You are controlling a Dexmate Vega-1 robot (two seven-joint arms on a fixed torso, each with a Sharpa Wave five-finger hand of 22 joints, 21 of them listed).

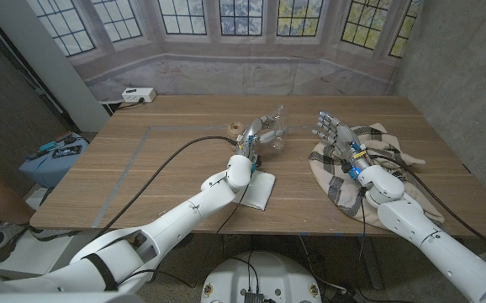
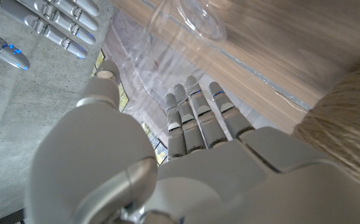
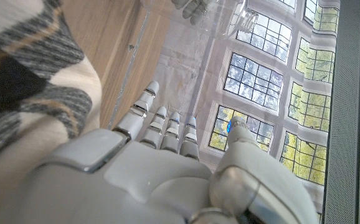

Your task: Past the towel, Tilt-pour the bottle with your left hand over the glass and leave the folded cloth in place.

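Observation:
My left hand (image 1: 258, 133) reaches over the middle of the table, fingers partly curled and holding nothing, tips close beside a clear glass (image 1: 278, 133). In the left wrist view the hand (image 2: 167, 168) points at that glass (image 2: 192, 18). A small spool of tan twine (image 1: 233, 130) stands just left of the hand, apart from it; the blurred tan mass (image 2: 348, 118) may be the same spool. A white folded cloth (image 1: 258, 190) lies under the left forearm. My right hand (image 1: 330, 129) stands with fingers spread above the far end of a plaid towel (image 1: 331, 181).
A white power box (image 1: 138, 95) sits at the table's far left corner. A black cable (image 1: 176, 151) runs along the left arm. A blue object (image 1: 58, 151) lies off the table's left side. The table's front edge runs just in front of the cloth and towel.

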